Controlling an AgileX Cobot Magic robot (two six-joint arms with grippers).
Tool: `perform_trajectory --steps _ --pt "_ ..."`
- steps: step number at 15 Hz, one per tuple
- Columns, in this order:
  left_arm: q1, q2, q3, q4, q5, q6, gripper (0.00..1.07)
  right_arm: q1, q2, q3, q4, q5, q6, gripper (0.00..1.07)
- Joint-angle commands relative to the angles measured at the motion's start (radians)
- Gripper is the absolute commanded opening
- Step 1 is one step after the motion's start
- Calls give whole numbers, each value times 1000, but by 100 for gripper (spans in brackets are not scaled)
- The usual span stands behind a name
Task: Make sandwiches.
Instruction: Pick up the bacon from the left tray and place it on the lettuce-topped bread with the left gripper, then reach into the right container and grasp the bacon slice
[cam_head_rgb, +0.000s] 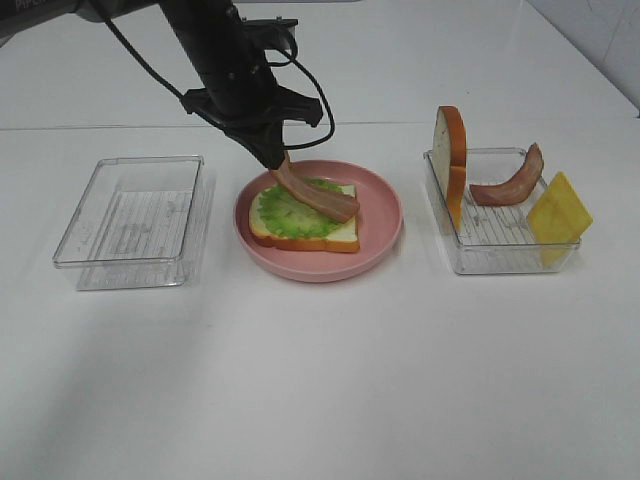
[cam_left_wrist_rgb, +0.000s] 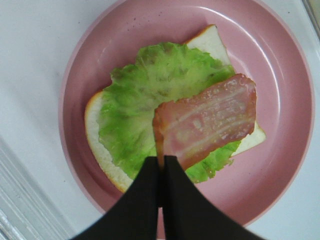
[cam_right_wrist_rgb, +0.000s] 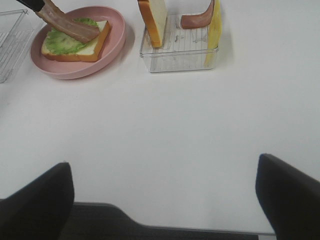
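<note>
A bacon strip (cam_head_rgb: 315, 195) is pinched by the left gripper (cam_head_rgb: 272, 160) over the plate (cam_head_rgb: 380, 215).
The strip is held slanted above the lettuce (cam_head_rgb: 290, 212), which is laid on a bread slice (cam_head_rgb: 335, 238) in the plate's middle. A second slice (cam_head_rgb: 452, 160), a second strip (cam_head_rgb: 510, 185) and cheese (cam_head_rgb: 558, 215) are propped in the tray (cam_head_rgb: 500, 255) toward the table's (cam_head_rgb: 320, 380) right edge. The right gripper (cam_right_wrist_rgb: 164, 197) is spread wide over the near edge.
</note>
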Motion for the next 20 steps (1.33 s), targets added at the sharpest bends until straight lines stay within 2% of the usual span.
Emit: perform_trajectory --steps 1,6,7,10,11,13,18,20 --pt "-3 11 -3 1 7 -9 0 -3 -31 4 1 -9 -9 94" --pt "-3 24 -3 14 29 -15 0 -3 -31 4 1 -9 -9 94" --pt "-3 24 -3 15 30 -35 2 -3 -31 4 1 -9 -9 94" --pt "-3 17 -3 15 54 -46 36 -3 -31 4 1 -9 -9 94" --pt "-3 4 -4 52 89 -81 83 -3 -31 4 1 -9 -9 94" --pt "-3 -19 -4 83 121 -82 102 -3 -31 4 1 -9 -9 94" --pt "-3 -85 -5 119 148 -74 102 -3 -31 4 1 -9 -9 94" --pt "21 -103 -4 152 148 -46 102 -3 -31 4 1 -9 -9 94"
